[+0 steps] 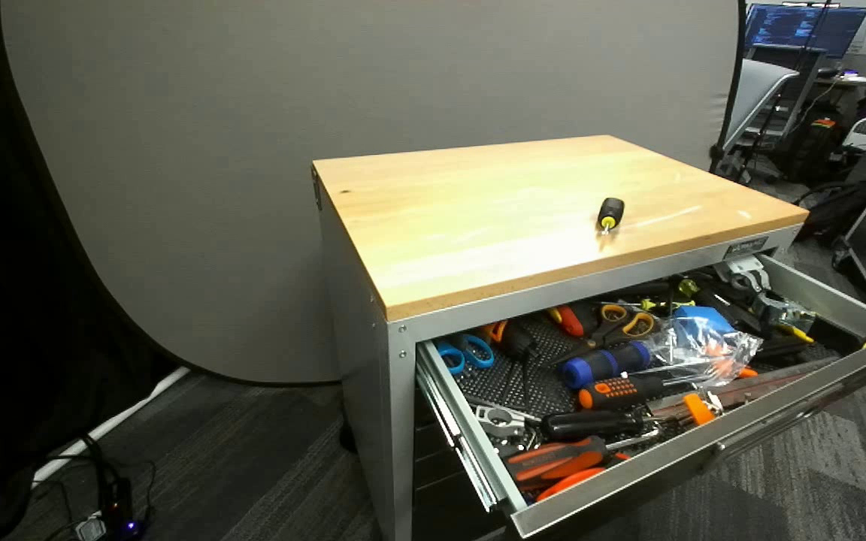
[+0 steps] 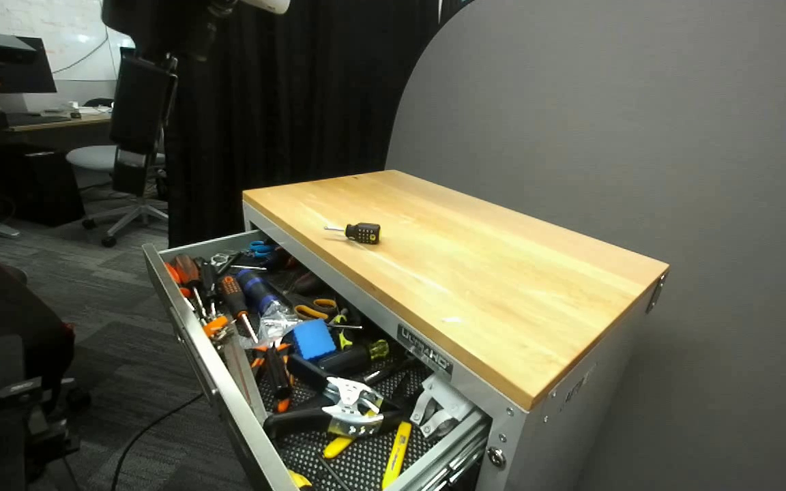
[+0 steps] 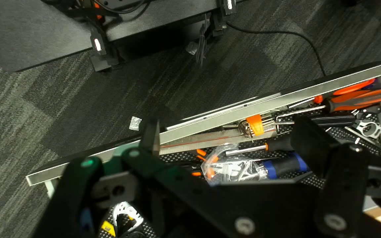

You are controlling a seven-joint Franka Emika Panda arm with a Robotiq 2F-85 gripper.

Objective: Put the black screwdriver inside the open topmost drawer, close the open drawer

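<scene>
While the claw (image 3: 228, 137) stands with its two fingers (image 3: 306, 142) spread well apart, the wrist view shows the pulled-out top drawer (image 1: 628, 477) stretching behind and between them. Nearest, in the gap, come a crumpled clear bag (image 3: 230, 168), a flat metal strip (image 3: 203, 140) and a bunch of hex keys in an orange holder (image 3: 255, 125); whether the bag holds anything, I cannot tell. Farther along, the drawer's black mat (image 2: 366, 453) carries an orange-and-black screwdriver (image 1: 621, 391), a black tube with blue bands (image 1: 606, 366), a blue block (image 2: 313, 339), a clamp (image 2: 355, 399) and a yellow tool (image 2: 398, 453), most of them crowded together.

Well apart from the claw, the small black screwdriver (image 1: 611, 211) with its yellow collar lies on its side on the wooden top of the table (image 1: 463, 218), near the front edge, its metal tip toward the drawer. Seen in an exterior view, the claw hangs higher up and farther to the left than this screwdriver.

On the table's front rail, a dark plate (image 2: 425, 350) reads "ULTRA", its last letters being blurred. Another marking (image 2: 577, 387) on the table's side is too slanted to read. Farther off, a monitor (image 1: 805, 30) shows lines of text too small to make out.
</scene>
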